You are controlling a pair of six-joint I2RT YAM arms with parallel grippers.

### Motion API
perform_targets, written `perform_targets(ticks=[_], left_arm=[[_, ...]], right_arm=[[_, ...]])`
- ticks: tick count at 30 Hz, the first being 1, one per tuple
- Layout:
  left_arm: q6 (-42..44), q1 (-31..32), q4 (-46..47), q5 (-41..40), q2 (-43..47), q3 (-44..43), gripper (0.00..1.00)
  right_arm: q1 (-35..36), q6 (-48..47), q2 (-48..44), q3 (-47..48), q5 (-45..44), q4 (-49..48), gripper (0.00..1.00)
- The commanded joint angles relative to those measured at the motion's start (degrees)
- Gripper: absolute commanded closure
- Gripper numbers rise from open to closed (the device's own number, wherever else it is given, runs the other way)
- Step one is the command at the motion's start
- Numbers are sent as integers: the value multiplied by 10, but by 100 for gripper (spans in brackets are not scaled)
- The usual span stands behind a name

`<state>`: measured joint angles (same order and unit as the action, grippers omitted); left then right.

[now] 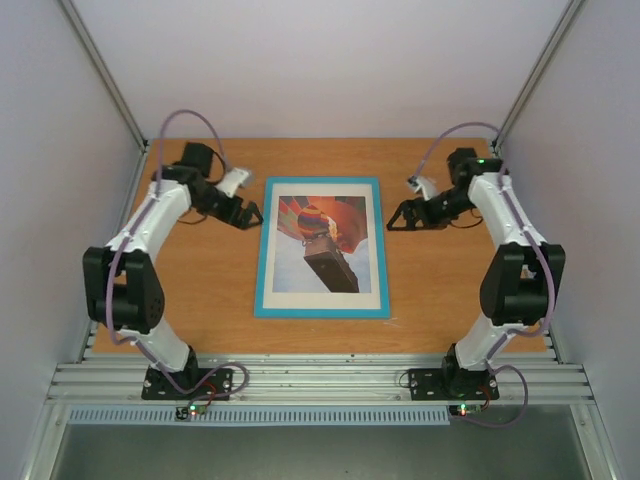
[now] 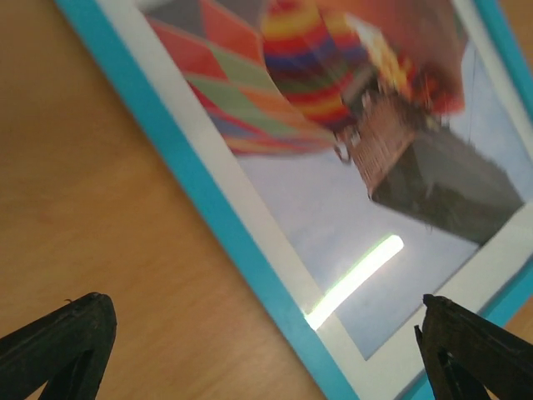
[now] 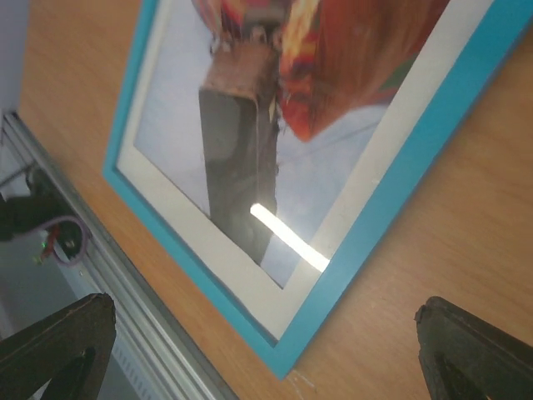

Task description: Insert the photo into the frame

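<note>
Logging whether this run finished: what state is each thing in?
photo: in the frame, face up.
frame: flat on the table, front up, unheld.
left gripper: open, holding nothing.
right gripper: open, holding nothing.

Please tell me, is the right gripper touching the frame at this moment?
Apart. The right wrist view shows it: the right gripper is open, and its fingers sit on either side of the frame corner, with a clear gap to each.
</note>
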<state>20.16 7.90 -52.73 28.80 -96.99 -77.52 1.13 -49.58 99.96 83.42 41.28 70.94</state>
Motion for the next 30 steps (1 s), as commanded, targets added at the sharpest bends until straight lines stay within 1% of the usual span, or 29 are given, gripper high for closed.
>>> perform_targets(ticks=[1, 2, 4, 6, 9, 11, 15, 17, 20, 22, 26, 30], left_arm=[[-9, -59, -60, 3, 54, -90, 1], [-14, -70, -72, 8, 61, -111, 1], [-30, -118, -80, 4, 80, -136, 1], [-43, -155, -75, 19, 107, -131, 1], [-62, -207, -48, 35, 155, -83, 1], [-69, -235, -34, 48, 182, -35, 1], [-82, -253, -10, 39, 227, 52, 1], [-83, -257, 2, 33, 240, 93, 1], [-88, -259, 25, 32, 251, 143, 1], [-90, -259, 35, 24, 255, 159, 1], [-89, -259, 36, 22, 255, 155, 1], [-94, -259, 43, 25, 250, 151, 1]], right_arm=[[-68, -28, -38, 67, 51, 78, 2], [-87, -31, -45, 81, 63, 88, 1], [-127, -38, -59, 103, 91, 109, 1], [-166, -53, -71, 117, 117, 133, 2], [-229, -79, -87, 115, 161, 163, 1], [-268, -96, -96, 104, 182, 177, 2], [-344, -139, -112, 49, 216, 191, 2], [-370, -156, -119, 12, 228, 189, 2], [-393, -163, -129, -51, 236, 168, 2], [-396, -155, -136, -80, 233, 146, 1], [-396, -121, -151, -119, 233, 96, 1], [-396, -102, -159, -134, 233, 75, 1]])
